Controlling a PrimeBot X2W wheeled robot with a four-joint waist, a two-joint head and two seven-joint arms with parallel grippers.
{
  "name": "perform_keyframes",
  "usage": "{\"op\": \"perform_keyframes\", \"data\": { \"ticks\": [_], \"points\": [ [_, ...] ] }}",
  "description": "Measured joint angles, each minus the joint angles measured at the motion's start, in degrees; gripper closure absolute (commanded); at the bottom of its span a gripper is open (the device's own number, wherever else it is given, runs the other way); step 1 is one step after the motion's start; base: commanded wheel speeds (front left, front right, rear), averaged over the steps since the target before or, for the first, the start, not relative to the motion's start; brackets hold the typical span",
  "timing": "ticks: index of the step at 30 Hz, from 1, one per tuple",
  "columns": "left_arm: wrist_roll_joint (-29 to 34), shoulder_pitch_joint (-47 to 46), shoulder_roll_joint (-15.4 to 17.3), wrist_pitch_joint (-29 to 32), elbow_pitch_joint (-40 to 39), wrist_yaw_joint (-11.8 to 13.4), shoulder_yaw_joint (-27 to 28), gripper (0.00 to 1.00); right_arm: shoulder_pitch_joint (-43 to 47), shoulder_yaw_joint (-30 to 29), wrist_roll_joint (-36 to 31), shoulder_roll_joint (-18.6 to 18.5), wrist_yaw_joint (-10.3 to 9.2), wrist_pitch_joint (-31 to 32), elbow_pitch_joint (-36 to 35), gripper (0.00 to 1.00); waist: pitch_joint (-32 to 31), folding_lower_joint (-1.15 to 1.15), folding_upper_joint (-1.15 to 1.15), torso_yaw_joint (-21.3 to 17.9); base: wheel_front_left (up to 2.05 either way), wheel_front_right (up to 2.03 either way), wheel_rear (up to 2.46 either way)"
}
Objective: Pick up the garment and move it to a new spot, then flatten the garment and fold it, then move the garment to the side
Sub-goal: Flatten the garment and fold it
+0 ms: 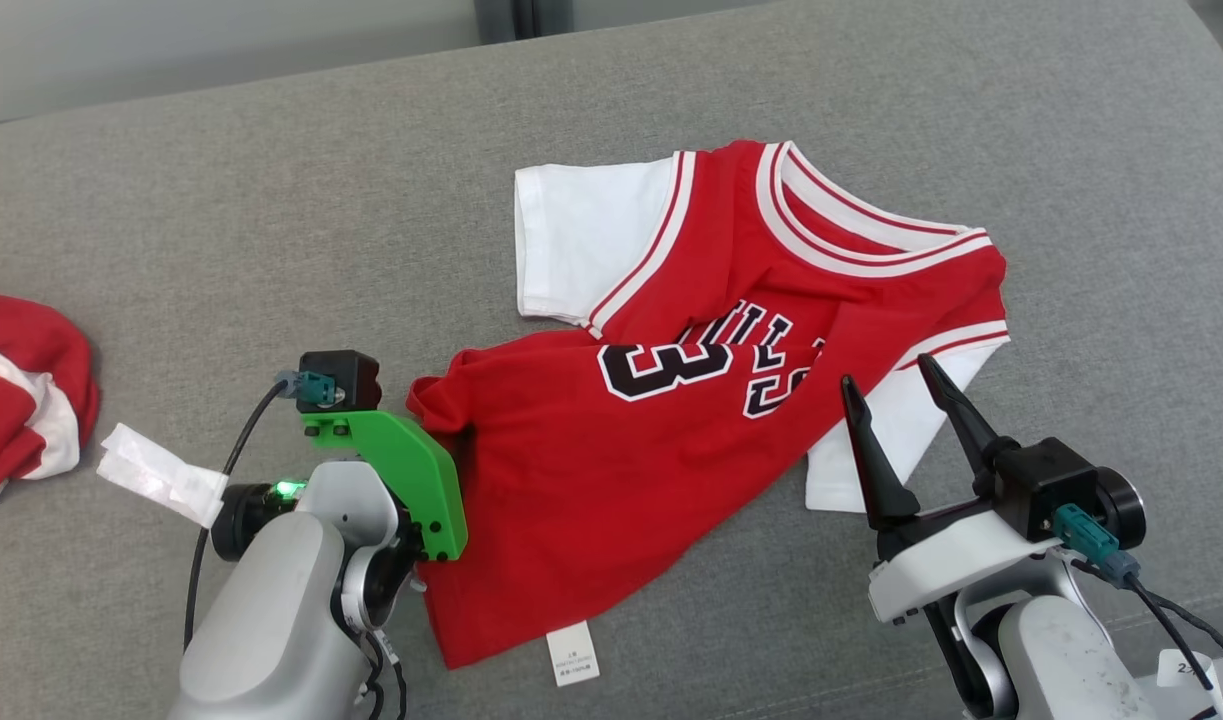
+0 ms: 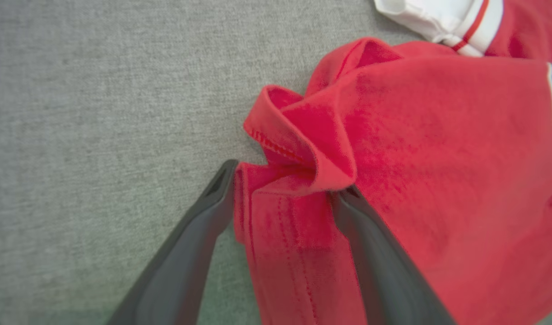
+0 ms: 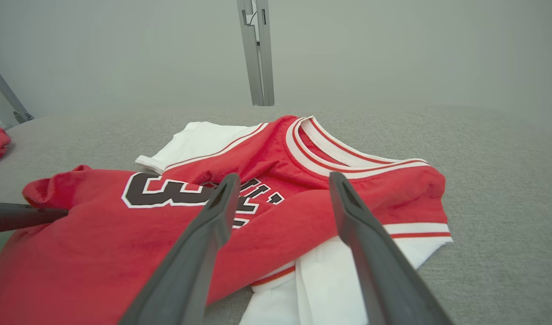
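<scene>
Head view: red jersey (image 1: 611, 440) lies crumpled mid-frame on grey cushion (image 1: 221, 220), collar toward upper right, hem toward lower left.
Left gripper (image 2: 288, 178): fingers spread wide either side of a bunched hem corner (image 2: 298, 135), nothing pinched.
Right gripper (image 1: 887, 374): wide, empty, over the white sleeve (image 1: 833, 485) at lower right.
Risk 1: rolled hem looks several layers thick; closing here likely grabs the roll, so a pull drags a lump instead of flattening.
Risk 2: diagonal fold across chest and tucked sleeve could get locked in if folding starts early.
Risk 3: second red garment (image 1: 21, 400) and white strip (image 1: 161, 478) at left edge; side placement there could tangle.
Writing: big "3"; tilted letters half under the fold, looks like "ULLS".
Care label (image 1: 574, 655): white, print too small to read.
Cable tag (image 1: 1186, 668): lower right, starts "2", rest unclear.
</scene>
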Motion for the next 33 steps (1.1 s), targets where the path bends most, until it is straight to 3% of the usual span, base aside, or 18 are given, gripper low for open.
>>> {"op": "perform_keyframes", "data": {
  "ticks": [1, 2, 8, 16, 25, 26, 27, 33],
  "points": [
    [-0.04, -0.24, 0.0, -0.22, 0.13, -0.52, -0.11, 0.72, 0.0, -0.01, 0.0, 0.03, 0.0, -0.01, 0.0, 0.0, 0.16, 0.0, 0.0, -0.29, 0.0, 0.0, 0.0],
    [-0.02, -0.6, -0.01, -1.09, 0.4, -0.98, -0.24, 1.0, -0.03, -0.01, 0.0, 0.09, 0.0, -0.02, 0.0, 0.0, 0.37, 0.0, 0.0, -0.64, 0.0, 0.0, 0.0],
    [2.89, -3.25, 0.29, -8.05, 2.34, -2.3, -1.64, 1.0, -0.26, -0.14, 0.25, 0.08, 0.0, -0.38, 0.26, 0.0, 1.34, 0.0, 0.0, -2.09, 0.0, 0.0, 0.0],
    [8.36, -12.34, 3.12, -22.97, 5.31, -2.4, -0.76, 1.0, -0.8, 0.03, 0.32, -0.11, 0.0, -0.51, -0.09, 0.0, 2.3, 0.0, 0.0, -2.79, 0.0, 0.0, 0.0],
    [9.01, -17.62, 5.55, -28.81, 13.82, -0.12, 2.0, 1.0, -1.08, -0.14, 0.22, -0.18, 0.0, -0.31, -0.63, 0.0, 3.83, 0.0, 0.0, -2.54, 0.0, 0.0, 0.0],
    [9.01, -17.82, 5.58, -29.85, 14.6, -0.11, 2.09, 0.38, -1.08, -0.18, 0.22, -0.18, 0.0, -0.25, -0.64, 0.0, 3.96, 0.0, 0.0, -2.37, 0.0, 0.0, 0.0],
    [9.03, -17.95, 5.58, -30.8, 15.32, -0.11, 2.04, 0.0, -1.08, -0.22, 0.21, -0.15, 0.0, -0.25, -0.64, 0.0, 4.05, 0.0, 0.0, -2.19, 0.0, 0.0, 0.0],
    [7.56, -16.8, 4.47, -34.83, 18.79, -0.19, 2.99, 0.0, -1.46, -0.54, 0.21, -0.1, 0.0, -0.18, -0.56, 0.0, 3.83, 0.0, 0.0, -1.2, 0.0, 0.0, 0.0]
  ]
}}
